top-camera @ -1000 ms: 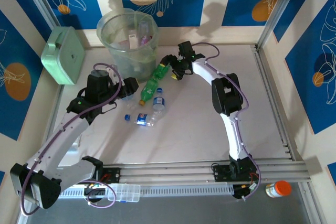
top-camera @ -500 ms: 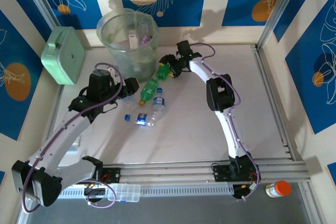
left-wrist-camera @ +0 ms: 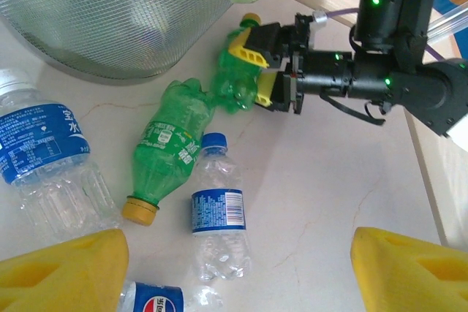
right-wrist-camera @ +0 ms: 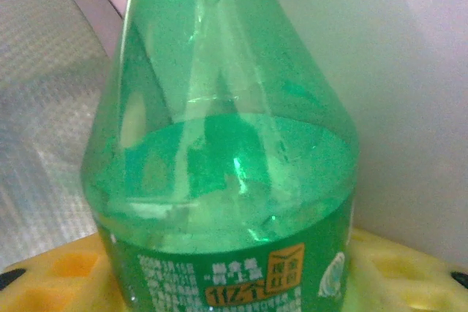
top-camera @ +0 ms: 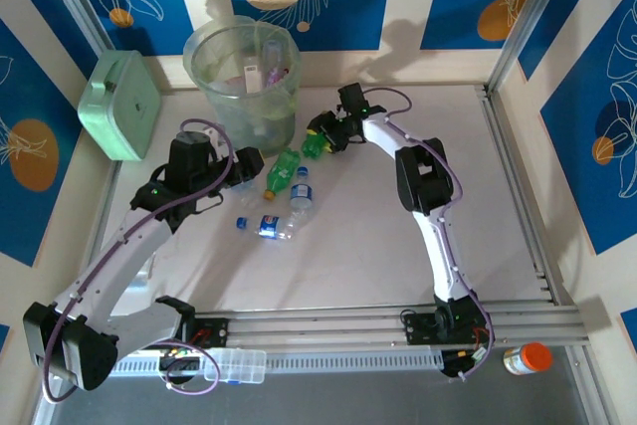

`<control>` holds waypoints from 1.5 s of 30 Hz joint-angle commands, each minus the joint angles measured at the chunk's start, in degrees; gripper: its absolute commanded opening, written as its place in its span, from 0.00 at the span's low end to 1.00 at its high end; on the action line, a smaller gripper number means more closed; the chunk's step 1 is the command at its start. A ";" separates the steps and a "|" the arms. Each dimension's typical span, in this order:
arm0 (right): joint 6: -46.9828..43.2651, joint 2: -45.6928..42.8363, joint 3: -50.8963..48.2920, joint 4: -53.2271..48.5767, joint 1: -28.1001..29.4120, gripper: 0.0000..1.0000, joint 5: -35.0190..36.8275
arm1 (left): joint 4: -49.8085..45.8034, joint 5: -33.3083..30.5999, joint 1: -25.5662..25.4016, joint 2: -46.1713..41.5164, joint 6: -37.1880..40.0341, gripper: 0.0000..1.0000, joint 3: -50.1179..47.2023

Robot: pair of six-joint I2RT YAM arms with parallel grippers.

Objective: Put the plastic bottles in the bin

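Nearest the arm bases, the left gripper [top-camera: 246, 163] hangs open with nothing between its fingers, above clear blue-capped bottles [left-wrist-camera: 219, 231] that lie on the desk [top-camera: 378, 236]. Just beyond them a yellow-capped green bottle [left-wrist-camera: 172, 147] lies on its side. Past it, the right gripper [left-wrist-camera: 259, 69] is clamped on a green bottle [left-wrist-camera: 235, 85], close beside the bin [top-camera: 221, 97], which stands at the desk's far edge with bottles inside.

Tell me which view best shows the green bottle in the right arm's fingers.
Left wrist: nearly the whole green bottle shows, gripped between the right arm's yellow fingers beside the bin. Top external gives a small green patch there. Right wrist gives a close-up of its shoulder and label.
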 commanded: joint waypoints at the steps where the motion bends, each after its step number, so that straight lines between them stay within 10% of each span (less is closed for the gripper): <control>1: -2.79 -7.57 -9.04 2.42 -0.51 0.45 2.82 | -0.26 -0.88 0.71 -0.40 1.37 0.79 1.31; 8: -8.15 -22.62 -28.36 7.31 -1.22 0.34 6.41 | 3.80 3.35 0.82 -1.18 1.91 0.80 -0.41; 23: -27.87 -59.79 -58.67 16.36 8.96 0.45 13.17 | 8.46 15.45 -1.48 -2.05 7.72 0.75 1.30; 37: -44.72 -81.09 -69.76 19.94 16.31 0.42 7.99 | 10.88 17.43 -13.91 2.93 21.19 0.73 6.86; 45: -47.91 -81.73 -68.49 16.92 16.27 0.42 6.05 | 31.89 25.87 -15.68 7.34 18.25 0.71 1.65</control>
